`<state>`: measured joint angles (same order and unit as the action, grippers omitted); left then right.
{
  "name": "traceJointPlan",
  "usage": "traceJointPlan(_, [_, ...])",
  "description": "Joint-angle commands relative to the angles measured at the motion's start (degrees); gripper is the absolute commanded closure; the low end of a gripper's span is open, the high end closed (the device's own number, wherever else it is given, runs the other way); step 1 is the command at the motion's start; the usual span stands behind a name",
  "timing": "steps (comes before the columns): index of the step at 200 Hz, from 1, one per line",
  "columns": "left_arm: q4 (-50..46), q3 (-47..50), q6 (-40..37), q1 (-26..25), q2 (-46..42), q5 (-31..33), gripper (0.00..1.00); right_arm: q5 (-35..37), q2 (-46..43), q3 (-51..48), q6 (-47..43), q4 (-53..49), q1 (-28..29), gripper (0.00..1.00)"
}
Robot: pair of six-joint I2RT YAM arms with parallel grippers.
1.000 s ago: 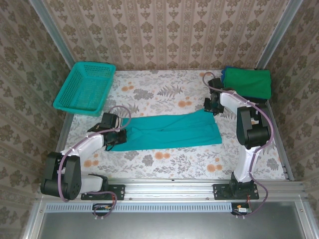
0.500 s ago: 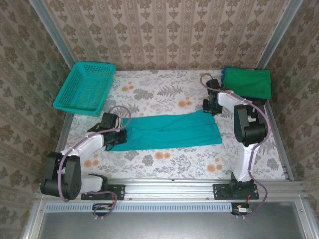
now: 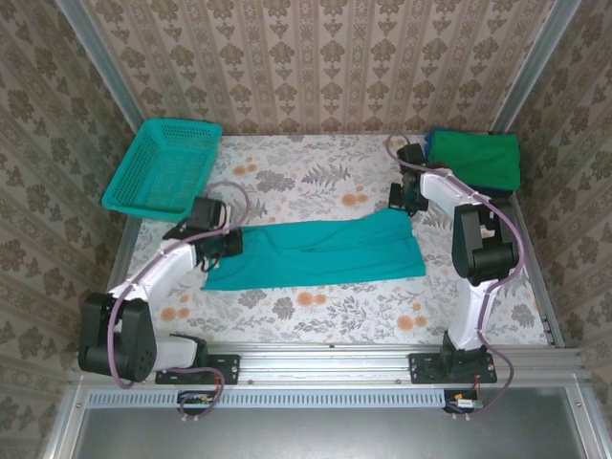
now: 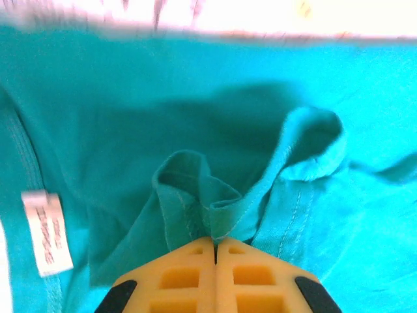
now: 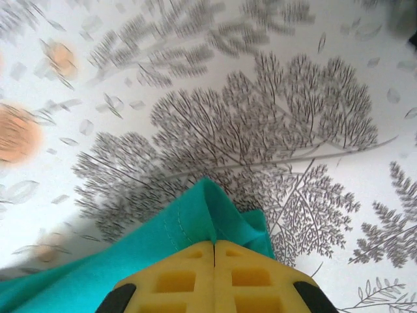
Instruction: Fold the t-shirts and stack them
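A staged robot lab booth: aluminium frame rails [image 3: 382, 352], wallpapered panels [image 3: 316, 67], floral-clothed table [image 3: 316, 311].

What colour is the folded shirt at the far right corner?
Green folded shirt, best in the top external view.

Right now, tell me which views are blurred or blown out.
Left wrist: the strip above the teal t-shirt is blown out to white. Right wrist: the floral tablecloth blurs toward the upper left, sharper at right. Top external: evenly lit, sharp.
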<state>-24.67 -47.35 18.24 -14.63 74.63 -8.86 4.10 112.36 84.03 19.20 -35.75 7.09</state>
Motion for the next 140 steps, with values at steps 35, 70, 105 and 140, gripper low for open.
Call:
traceJointPlan(35, [-2.96, -20.96, -6.33, 2.9, 7.46, -0.81, 1.0, -2.62, -0.74, 9.53, -1.12, -4.4, -2.52, 1.0])
traceJointPlan(70, [-7.06, -33.01, -9.26, 4.44, 14.83, -2.49, 1.0, -7.8, 2.75, 17.87, -1.11, -7.19, -4.7, 1.0])
traceJointPlan(105, [-5.83, -26.5, -8.56, 4.39, 10.01, -3.44, 1.0, -10.81, -1.26, 12.17, -0.68, -7.09, -5.39, 1.0])
traceJointPlan(140, [-1.02, -15.45, -6.96, 4.34, 3.92, -3.28, 1.0, -10.62, 0.94, 9.69, -0.65, -5.83, -6.1, 1.0])
